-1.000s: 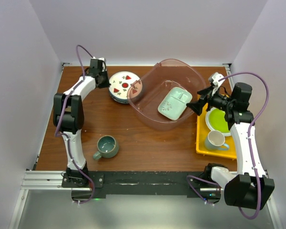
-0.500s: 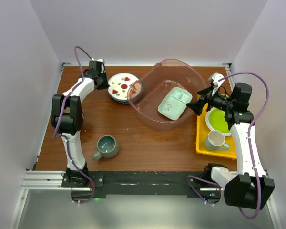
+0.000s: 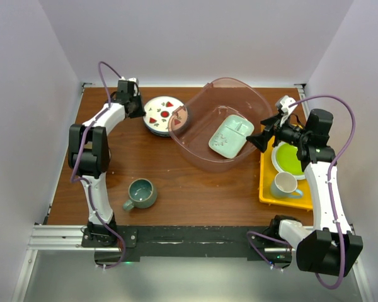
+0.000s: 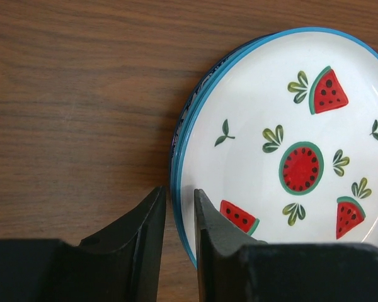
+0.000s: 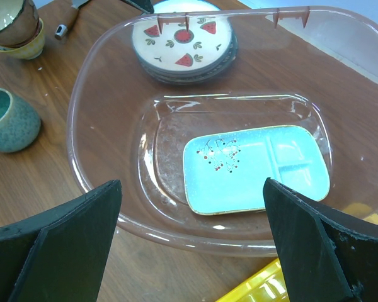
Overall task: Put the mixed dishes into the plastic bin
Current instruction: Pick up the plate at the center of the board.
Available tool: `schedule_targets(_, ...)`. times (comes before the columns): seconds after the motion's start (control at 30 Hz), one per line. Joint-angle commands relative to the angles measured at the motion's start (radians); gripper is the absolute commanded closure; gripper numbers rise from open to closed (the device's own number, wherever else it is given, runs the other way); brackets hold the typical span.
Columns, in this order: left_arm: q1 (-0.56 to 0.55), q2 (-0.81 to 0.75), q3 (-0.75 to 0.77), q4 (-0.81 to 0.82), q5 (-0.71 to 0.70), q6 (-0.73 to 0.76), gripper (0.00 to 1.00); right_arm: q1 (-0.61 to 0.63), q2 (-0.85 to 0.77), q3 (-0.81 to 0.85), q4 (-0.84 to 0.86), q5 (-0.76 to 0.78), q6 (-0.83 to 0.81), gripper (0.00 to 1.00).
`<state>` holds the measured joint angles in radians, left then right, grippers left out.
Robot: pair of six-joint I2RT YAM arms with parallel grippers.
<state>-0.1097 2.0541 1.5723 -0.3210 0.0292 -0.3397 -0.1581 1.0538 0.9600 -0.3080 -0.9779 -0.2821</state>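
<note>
Part of the plate stack (image 3: 164, 113) sits under the overhanging rim of the plastic bin (image 3: 195, 150) in the top view and looks pink-tinted there. Under the top watermelon plate (image 4: 283, 126) only thin blue rims of the lower plates show, so their count is unclear. Two nested bowls (image 5: 9, 28) are cut off by the corner of the right wrist view, and the grey-teal mug (image 5: 6, 121) by its left edge.

The left gripper (image 4: 178, 192) has its fingers a narrow slot apart, with the stack's left rim lined up in that slot; whether the pads touch it cannot be told. The right gripper (image 5: 191, 184) is spread wide and holds nothing. It hovers at the bin's right wall above the mint dish (image 5: 258, 167), which lies flat on the bin floor.

Bare wood of the table (image 4: 69, 94) lies left of the stack, and bare bin floor lies beside the dish toward the plates. The yellow tray (image 3: 266, 189), carrying the lime-green plate (image 3: 288, 158) and white mug (image 3: 283, 184), sits just right of the bin.
</note>
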Motion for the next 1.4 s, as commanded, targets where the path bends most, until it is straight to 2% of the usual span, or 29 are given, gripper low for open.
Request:
schedule_targets(0.0,0.004,-0.046,-0.001,0.020,-0.012,0.008,0.69,-0.003,-0.005,0.013,0.004,0.007,-0.015,0.02)
schedule_targets(0.33,-0.005,-0.061,0.003,0.007,-0.072,0.039,0.71,-0.003,-0.005,0.013,0.006,0.007,-0.014,0.02)
schedule_targets(0.67,-0.016,-0.043,0.018,-0.007,-0.072,0.048,0.73,-0.004,-0.003,0.014,0.006,0.008,-0.014,0.02)
schedule_targets(0.77,-0.018,-0.040,0.022,-0.010,-0.069,0.048,0.78,-0.003,-0.005,0.014,0.004,0.010,-0.014,0.02)
schedule_targets(0.97,-0.018,-0.055,0.034,-0.012,-0.072,0.050,1.00,-0.003,-0.003,0.013,0.004,0.011,-0.014,0.02)
schedule_targets(1.37,-0.018,-0.124,0.061,-0.016,-0.054,0.034,1.00,-0.003,-0.003,0.014,0.006,0.008,-0.014,0.02)
